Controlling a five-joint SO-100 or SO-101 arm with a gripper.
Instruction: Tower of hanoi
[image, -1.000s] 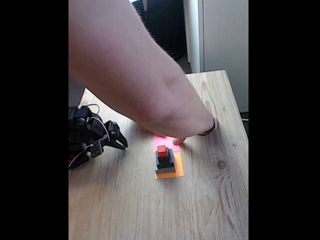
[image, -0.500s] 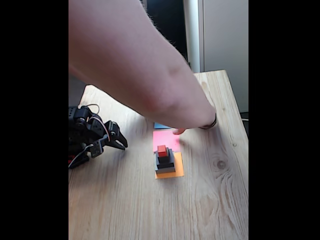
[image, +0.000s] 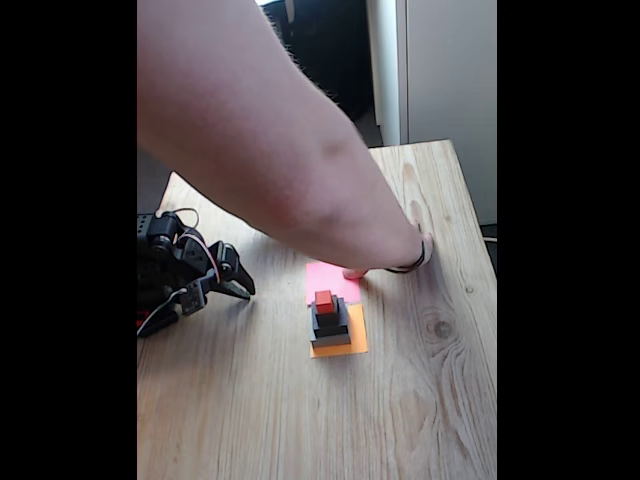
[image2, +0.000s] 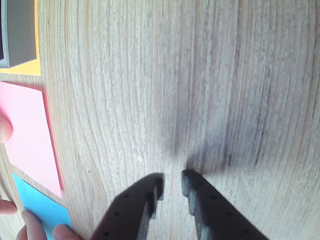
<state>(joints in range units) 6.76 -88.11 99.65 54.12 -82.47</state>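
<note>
The Tower of hanoi stands stacked on an orange paper square (image: 356, 346) in the fixed view: a tiny red cube (image: 324, 299) on top, a small black cube (image: 327, 313), a medium black block (image: 330, 326) and a flat grey block (image: 331, 340) at the bottom. My gripper (image: 245, 288) rests folded low at the table's left, well apart from the stack. In the wrist view the gripper (image2: 172, 181) points at bare wood, its fingertips almost together with nothing between them. A corner of the grey block (image2: 17, 30) shows at the top left of that view.
A person's arm (image: 270, 150) reaches across the table, its hand (image: 385, 262) at the far edge of the pink paper (image: 325, 279). In the wrist view, fingers (image2: 35, 227) touch the blue paper (image2: 42, 210) beside the pink paper (image2: 30, 135) and orange paper (image2: 22, 69).
The person's hand lifted off the pink paper, uncovering a strip of blue, then came back down over it. My arm and the stack have stayed still.
</note>
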